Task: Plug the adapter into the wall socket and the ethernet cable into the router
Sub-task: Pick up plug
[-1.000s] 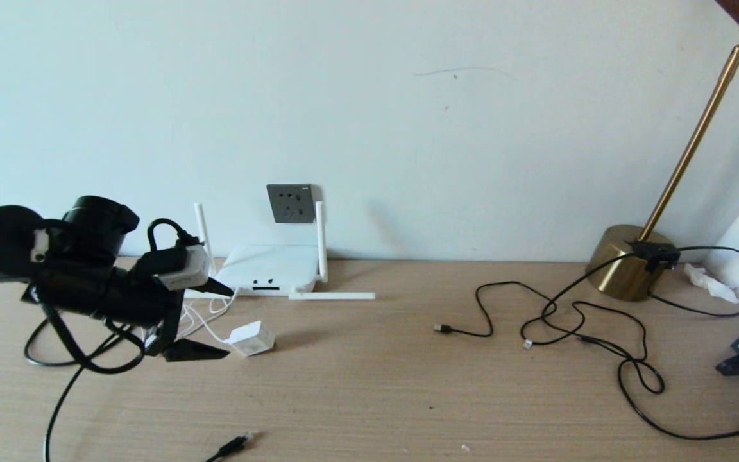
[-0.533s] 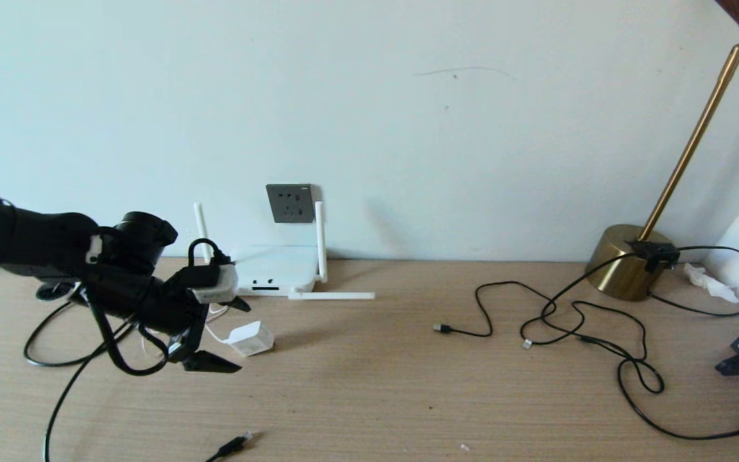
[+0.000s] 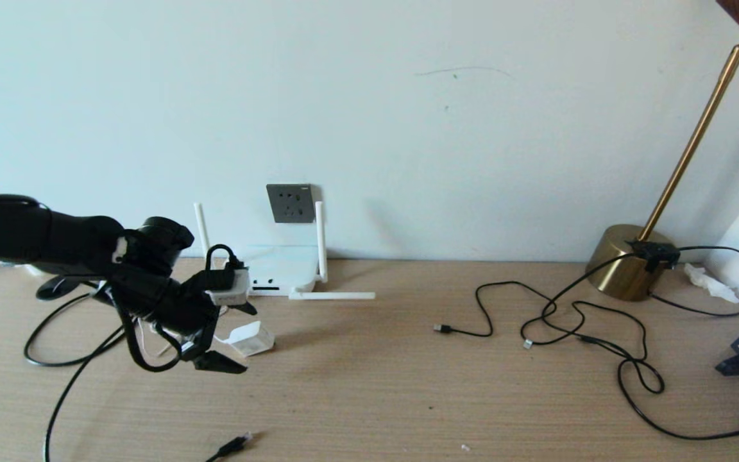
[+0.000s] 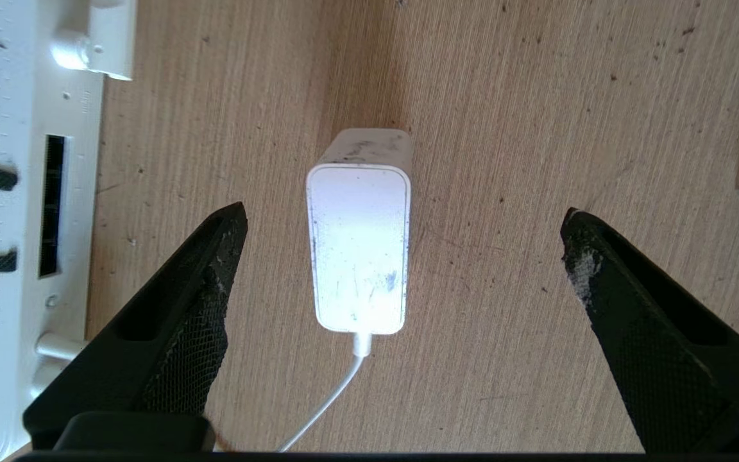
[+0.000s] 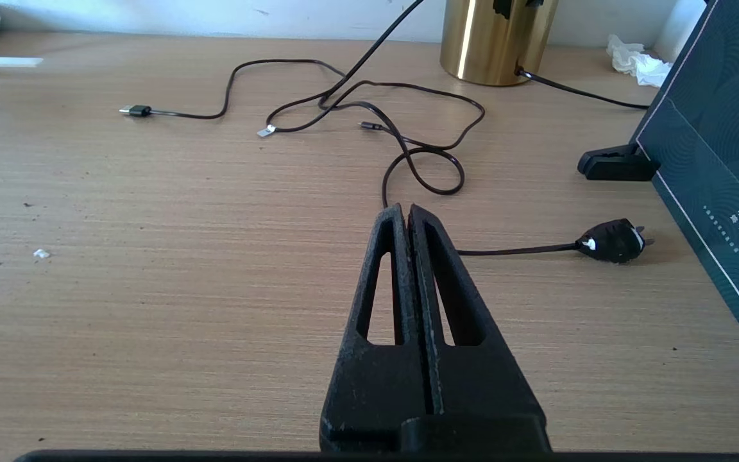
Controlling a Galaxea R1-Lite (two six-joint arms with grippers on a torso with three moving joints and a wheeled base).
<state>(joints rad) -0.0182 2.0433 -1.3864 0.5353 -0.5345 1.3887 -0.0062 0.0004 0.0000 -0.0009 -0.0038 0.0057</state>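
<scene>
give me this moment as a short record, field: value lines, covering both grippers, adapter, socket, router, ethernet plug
left gripper: open, fingers either side of the adapter, not touching it
right gripper: shut, empty, over the bare table
adapter: lying on the table beside the router, white cord attached, not plugged in
wall socket: on the wall above the router, nothing in it
router: against the wall, two antennas upright, one lying flat
ethernet cable: plug loose on the table's near edge, not in the router
</scene>
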